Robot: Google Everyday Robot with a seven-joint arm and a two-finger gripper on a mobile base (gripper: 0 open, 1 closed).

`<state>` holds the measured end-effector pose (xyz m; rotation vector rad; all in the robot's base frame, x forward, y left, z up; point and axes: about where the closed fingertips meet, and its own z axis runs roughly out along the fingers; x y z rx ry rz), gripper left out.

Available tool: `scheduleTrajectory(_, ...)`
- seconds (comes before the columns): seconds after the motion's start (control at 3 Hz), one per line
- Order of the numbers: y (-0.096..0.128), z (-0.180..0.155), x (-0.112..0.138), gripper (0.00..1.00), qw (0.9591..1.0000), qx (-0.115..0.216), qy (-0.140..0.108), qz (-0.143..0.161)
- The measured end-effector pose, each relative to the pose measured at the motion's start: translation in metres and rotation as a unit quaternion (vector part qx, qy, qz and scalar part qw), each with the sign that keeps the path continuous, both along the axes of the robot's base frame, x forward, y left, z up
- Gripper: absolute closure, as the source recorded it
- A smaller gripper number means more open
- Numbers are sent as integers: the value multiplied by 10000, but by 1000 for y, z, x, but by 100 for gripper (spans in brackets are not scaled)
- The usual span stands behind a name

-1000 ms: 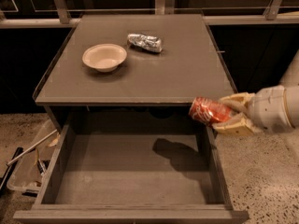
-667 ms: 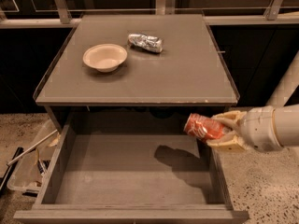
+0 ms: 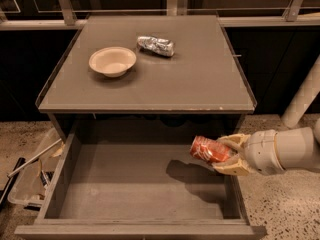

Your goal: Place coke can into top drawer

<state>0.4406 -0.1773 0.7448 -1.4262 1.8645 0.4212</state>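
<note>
The red coke can [image 3: 206, 149] lies on its side in my gripper [image 3: 227, 154], which is shut on it. The gripper reaches in from the right and holds the can in the air above the right part of the open top drawer [image 3: 125, 184]. The can's shadow falls on the drawer's flat bottom just below it. The drawer is pulled far out under the cabinet top [image 3: 200, 79] and holds nothing that I can see.
On the cabinet top stand a cream bowl [image 3: 112, 61] and a crumpled silver can [image 3: 156, 45]. A clear plastic bin with tools [image 3: 25, 181] lies on the floor to the left. A white pole [image 3: 302, 101] leans at the right.
My gripper has carried the coke can down and to the left, from beside the cabinet's front edge to over the drawer's right part.
</note>
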Motion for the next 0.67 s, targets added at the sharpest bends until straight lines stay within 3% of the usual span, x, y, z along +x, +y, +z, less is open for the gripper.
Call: scheduleTrajectory(0.67,41,-73,18,100,9988,-3,397,298)
